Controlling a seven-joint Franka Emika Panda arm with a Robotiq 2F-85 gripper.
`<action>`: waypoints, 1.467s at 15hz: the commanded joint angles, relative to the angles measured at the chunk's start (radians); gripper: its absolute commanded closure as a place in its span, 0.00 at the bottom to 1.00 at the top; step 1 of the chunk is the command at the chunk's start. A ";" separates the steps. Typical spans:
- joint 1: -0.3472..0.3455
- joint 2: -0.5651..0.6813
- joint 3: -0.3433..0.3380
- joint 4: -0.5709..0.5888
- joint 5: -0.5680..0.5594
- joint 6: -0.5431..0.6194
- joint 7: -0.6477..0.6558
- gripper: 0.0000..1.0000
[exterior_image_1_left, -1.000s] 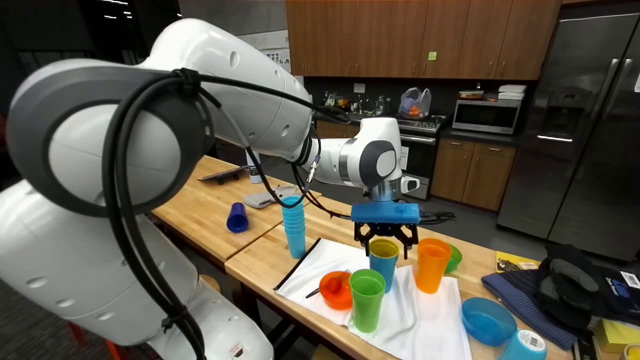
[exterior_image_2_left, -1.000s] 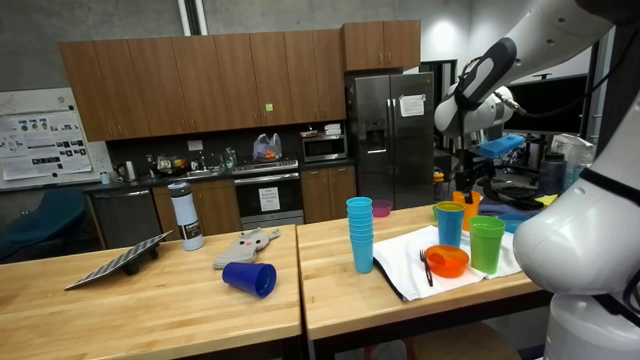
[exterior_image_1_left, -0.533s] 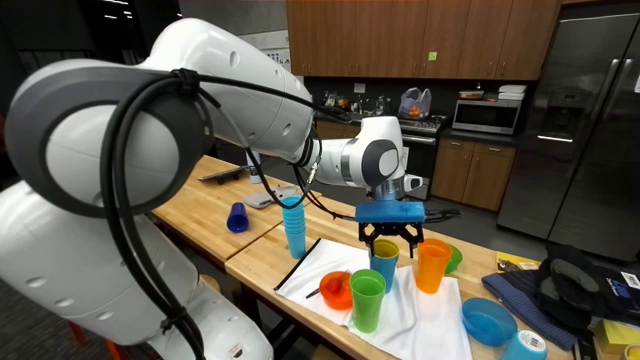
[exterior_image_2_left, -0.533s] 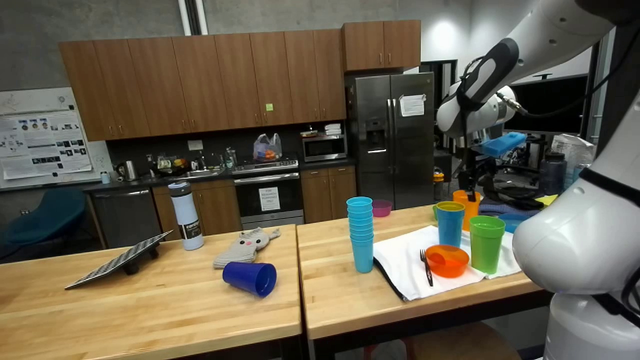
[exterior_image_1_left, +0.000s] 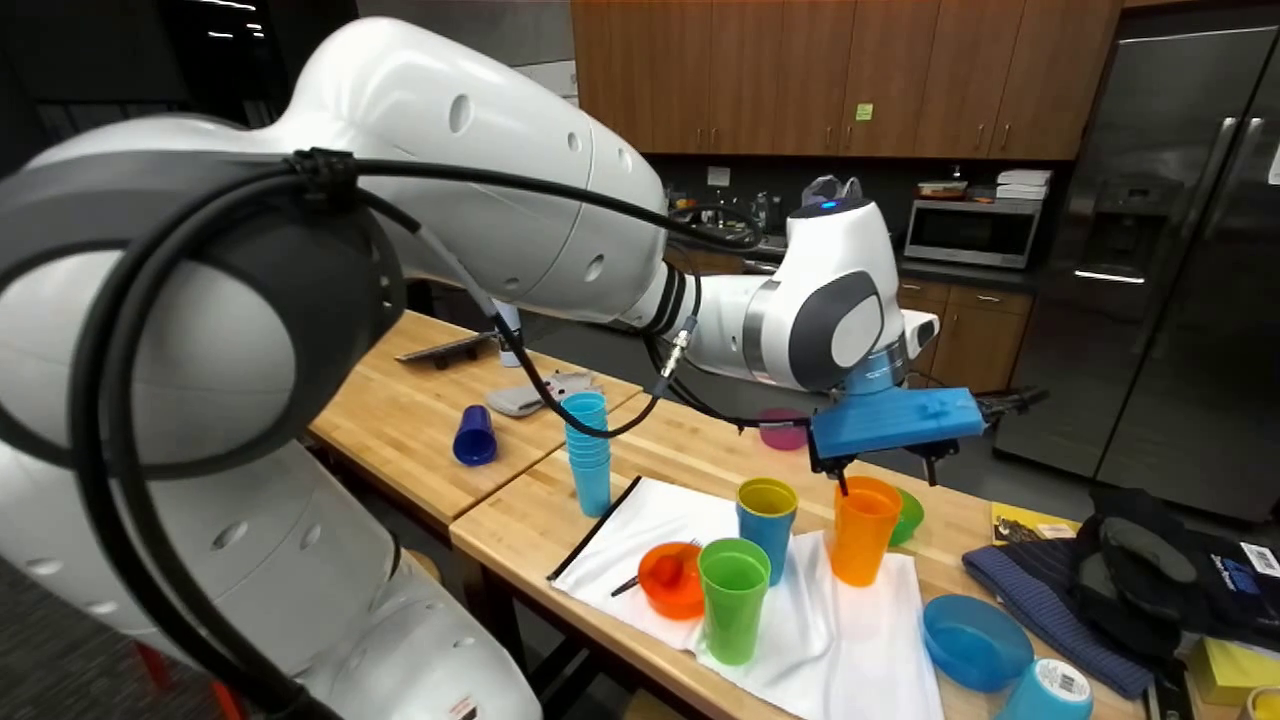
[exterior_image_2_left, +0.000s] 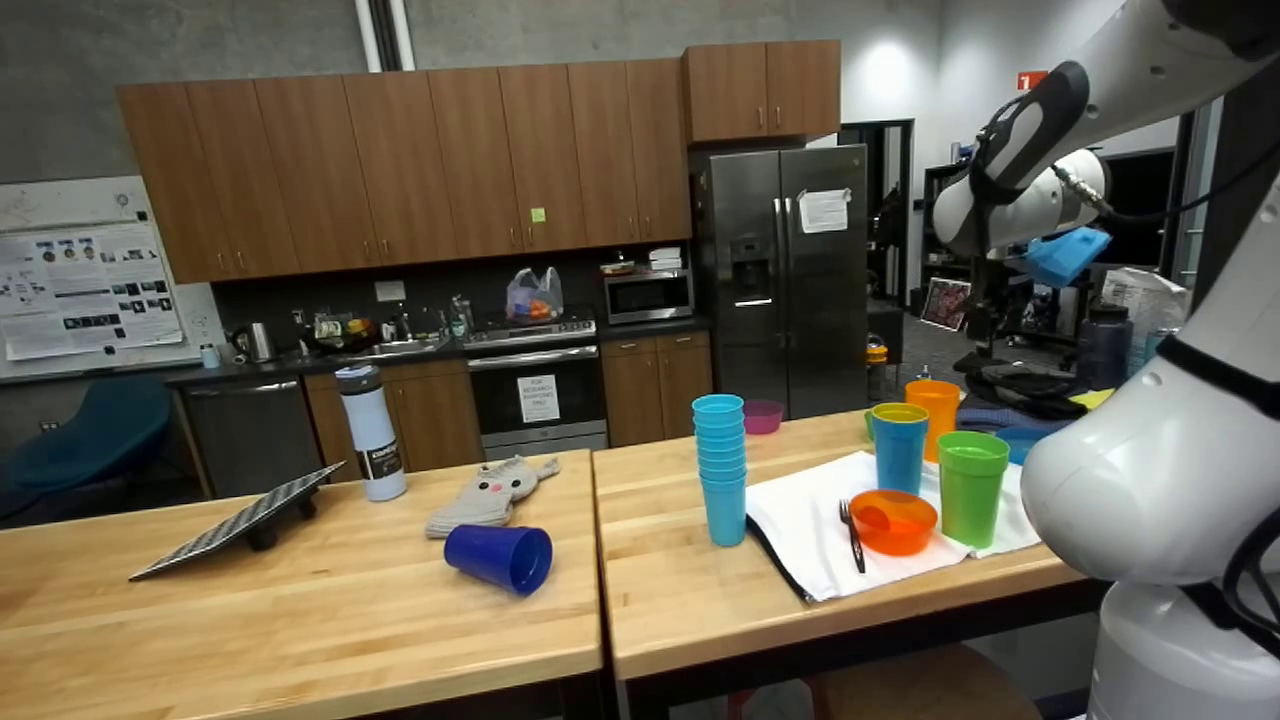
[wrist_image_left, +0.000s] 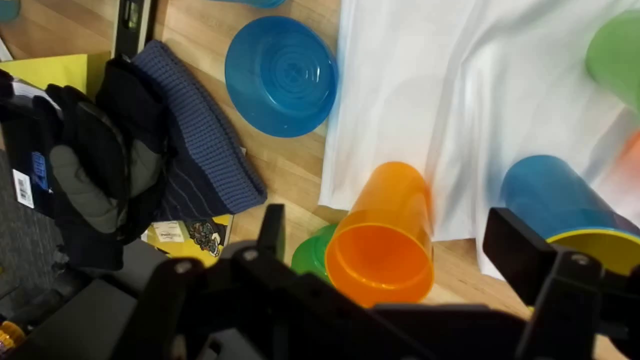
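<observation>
Jaws parted wide and gripping nothing, the gripper (wrist_image_left: 388, 231) hangs above a wooden table (exterior_image_1_left: 530, 530). On that lies a white cloth (wrist_image_left: 395, 75); upright near its edge stands the orange cup (exterior_image_1_left: 862, 540), nearest the gripper, with a blue cup (exterior_image_1_left: 770, 530) not far off. The step in hand looks like lining up over the orange cup; coming down would call for centring on its rim.

In both exterior views the gripper (exterior_image_1_left: 888, 487) shifted rightward and tilted, uncovering a pink bowl (exterior_image_1_left: 783, 430) just right of centre in an exterior view and the rim of the orange cup (exterior_image_2_left: 936, 412) at the right of an exterior view.
</observation>
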 joint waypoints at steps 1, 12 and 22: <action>0.023 0.026 -0.027 0.048 0.132 -0.014 -0.094 0.00; 0.117 0.163 0.131 0.176 0.284 -0.081 0.008 0.00; 0.147 0.455 0.282 0.428 0.260 -0.512 0.306 0.00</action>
